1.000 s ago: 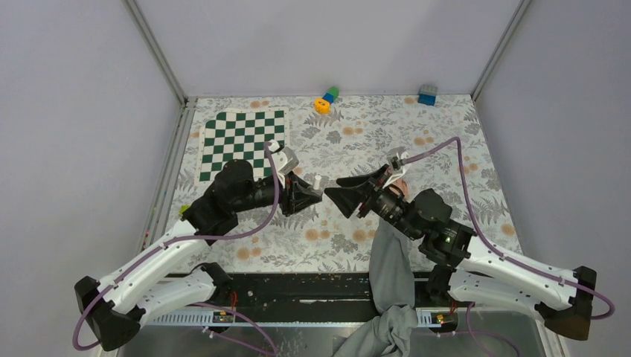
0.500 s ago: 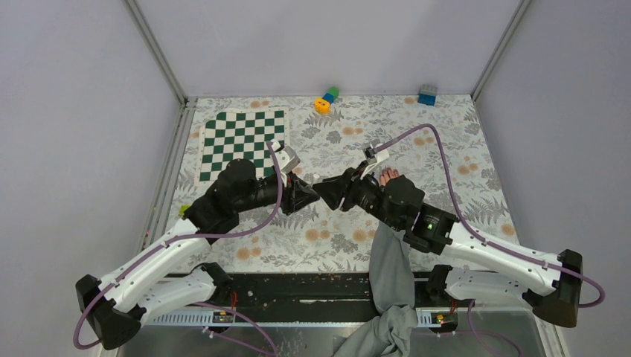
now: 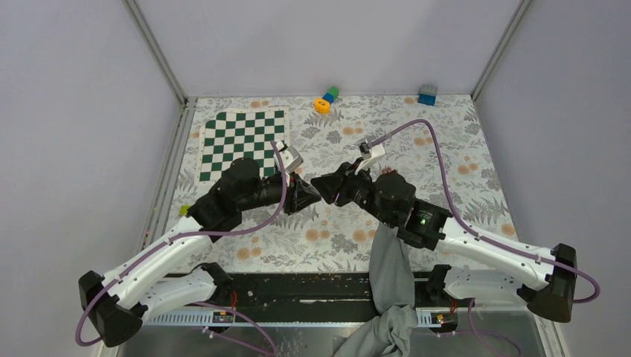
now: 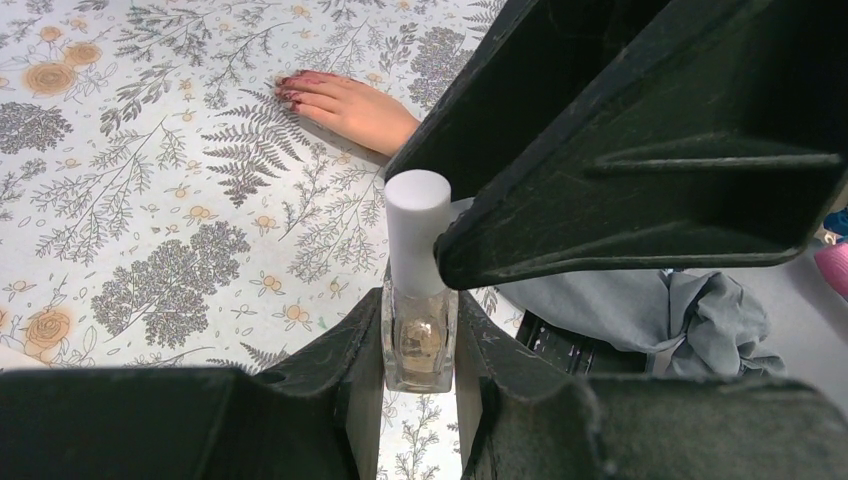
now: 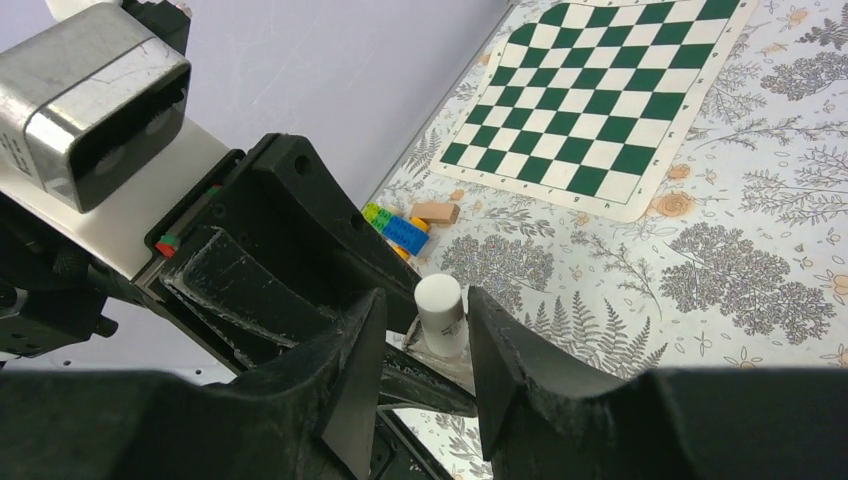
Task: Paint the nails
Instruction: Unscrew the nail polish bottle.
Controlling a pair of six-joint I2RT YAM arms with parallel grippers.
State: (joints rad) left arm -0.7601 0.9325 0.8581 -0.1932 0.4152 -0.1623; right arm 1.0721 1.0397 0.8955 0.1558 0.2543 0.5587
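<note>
Right tool has swung over to the white cap, sides apart around it, not pinching yet; left tool clamps the polish bottle; nails rest on the worktop; unscrewing looks next.

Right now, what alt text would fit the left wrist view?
The left arm's black fingers clamp a clear glass polish bottle with a white cap; the right arm's black fingers hover by the cap. Beyond, a bare hand with dark red nails lies on floral cloth.
</note>
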